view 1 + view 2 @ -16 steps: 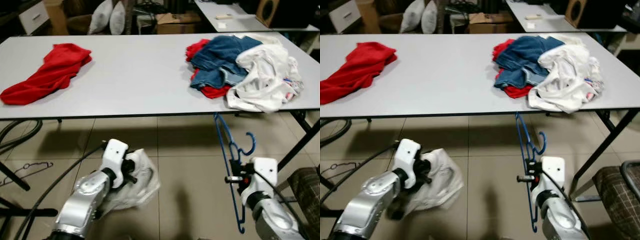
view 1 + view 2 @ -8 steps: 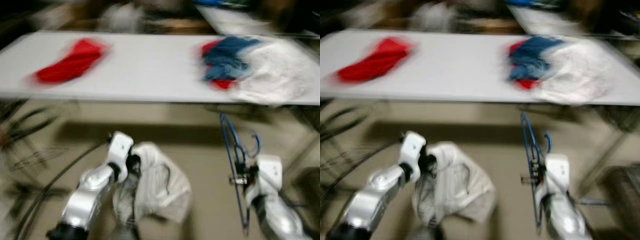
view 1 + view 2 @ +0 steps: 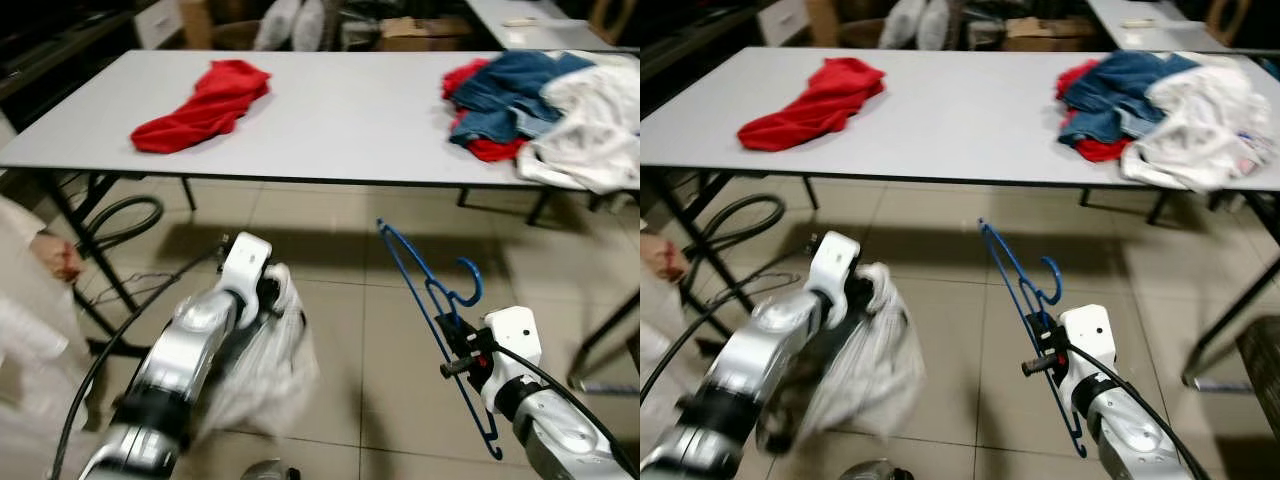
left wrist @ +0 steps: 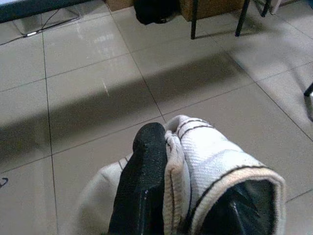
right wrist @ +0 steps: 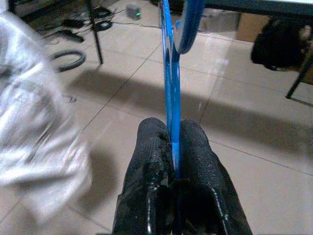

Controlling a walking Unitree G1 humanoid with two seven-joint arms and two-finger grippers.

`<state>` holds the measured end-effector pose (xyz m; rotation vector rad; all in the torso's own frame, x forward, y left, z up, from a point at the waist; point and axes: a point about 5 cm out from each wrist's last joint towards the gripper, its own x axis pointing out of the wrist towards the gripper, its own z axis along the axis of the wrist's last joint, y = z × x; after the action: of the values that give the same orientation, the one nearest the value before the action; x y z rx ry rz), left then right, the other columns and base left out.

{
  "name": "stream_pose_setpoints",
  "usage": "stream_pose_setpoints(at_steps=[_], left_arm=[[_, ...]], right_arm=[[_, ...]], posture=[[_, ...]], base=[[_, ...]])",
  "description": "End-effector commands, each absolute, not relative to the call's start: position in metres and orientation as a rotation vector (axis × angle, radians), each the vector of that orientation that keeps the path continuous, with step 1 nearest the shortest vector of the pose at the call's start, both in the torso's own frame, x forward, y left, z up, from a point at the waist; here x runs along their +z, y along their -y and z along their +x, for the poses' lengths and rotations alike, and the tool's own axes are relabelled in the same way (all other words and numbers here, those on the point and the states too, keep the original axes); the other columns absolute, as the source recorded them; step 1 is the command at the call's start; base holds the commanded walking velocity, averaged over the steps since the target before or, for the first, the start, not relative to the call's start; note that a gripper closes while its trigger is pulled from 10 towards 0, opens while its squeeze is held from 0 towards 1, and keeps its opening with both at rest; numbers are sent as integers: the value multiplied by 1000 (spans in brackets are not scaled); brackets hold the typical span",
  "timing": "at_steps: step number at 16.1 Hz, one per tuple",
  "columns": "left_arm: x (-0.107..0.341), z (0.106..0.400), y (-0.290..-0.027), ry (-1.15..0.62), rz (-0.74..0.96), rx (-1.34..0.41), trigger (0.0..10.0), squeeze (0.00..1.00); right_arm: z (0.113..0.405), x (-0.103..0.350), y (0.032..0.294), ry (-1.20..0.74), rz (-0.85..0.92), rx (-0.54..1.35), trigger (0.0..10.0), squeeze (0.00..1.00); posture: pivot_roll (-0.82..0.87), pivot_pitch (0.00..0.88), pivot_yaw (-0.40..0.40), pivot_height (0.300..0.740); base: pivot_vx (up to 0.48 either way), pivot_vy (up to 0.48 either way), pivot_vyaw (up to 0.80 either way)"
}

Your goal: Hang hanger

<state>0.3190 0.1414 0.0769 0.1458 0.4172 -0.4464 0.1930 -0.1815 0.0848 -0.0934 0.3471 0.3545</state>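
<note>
— Changed in the eye views against a second ago?
— Swung toward the robot's left: table (image 3: 330, 120) now seen at more of an angle, red cloth (image 3: 205, 95) nearer centre, clothes pile (image 3: 545, 100) pushed to the right edge. Sharp again after the blurred half-second frame. Newly in sight at the far left, a pale garment (image 3: 30, 330).
— And the grippers, left eye view?
— Same loads as before. Left gripper (image 3: 268, 292) low over the tiled floor (image 3: 340, 300), clamped on a white garment (image 3: 265, 355) that sags below it. Right gripper (image 3: 462, 350) pinched tight on the blue hanger (image 3: 430, 310), gripping near the neck just under the hook.
— Hanger's lie?
— In the air in front of the table, clear of the floor. Long axis steeply tilted — upper end toward the table and the robot's left, lower end down beside the right wrist. Hook curling up and to the right.
— Right eye view?
— Same scene, hanger (image 3: 1025, 300) crossing above the right gripper (image 3: 1045, 345).
— Left wrist view?
— Black finger (image 4: 144, 176) pressed against folded white cloth with dark trim (image 4: 205, 161); second finger wrapped inside the fabric.
— Right wrist view?
— Both fingers (image 5: 151, 161) closed on the hanger's blue wire (image 5: 171, 98), which runs straight away from the grip.
</note>
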Motion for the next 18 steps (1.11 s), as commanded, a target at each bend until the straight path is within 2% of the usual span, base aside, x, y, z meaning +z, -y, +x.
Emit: stream_pose_setpoints(at_steps=[1,3,4,8,10,11,13,16,18], left_arm=[[90,330,-145,-369,137,-399,0,0],[106,348,-143,-328,125,-354,0,0],[110,356,-142,-301,171,-346,0,0],[99,357,-142,-184,278,-352,0,0],[86,355,-150,-264,168,-359,0,0],[75,351,-152,-373,9,-381,0,0],[79,354,-156,-374,-123,-350,0,0],[108,369,-160,-216,-137,-313,0,0],[106,369,-159,-261,-150,-357,0,0]], right_arm=[[192,92,177,-319,-105,415,10000,0],[188,96,177,-333,-163,510,10000,0],[190,99,177,-326,-177,533,10000,0],[210,94,173,-293,-218,425,10000,0],[215,93,165,-285,-222,431,10000,0],[215,93,161,-283,-208,451,10000,0],[213,92,159,-286,-188,459,10000,0],[215,94,166,-285,-157,413,10000,0],[218,96,167,-278,-150,402,10000,0]], posture=[[-81,0,98,740],[-74,0,98,740],[-72,0,97,740],[-64,0,89,740],[-61,0,82,740],[-53,0,70,740],[-41,0,44,740],[-32,0,28,740],[-42,0,35,740]], base=[[0,0,0],[0,0,0],[0,0,0],[0,0,0],[0,0,0],[0,0,0],[0,0,0],[0,0,0],[0,0,0]])
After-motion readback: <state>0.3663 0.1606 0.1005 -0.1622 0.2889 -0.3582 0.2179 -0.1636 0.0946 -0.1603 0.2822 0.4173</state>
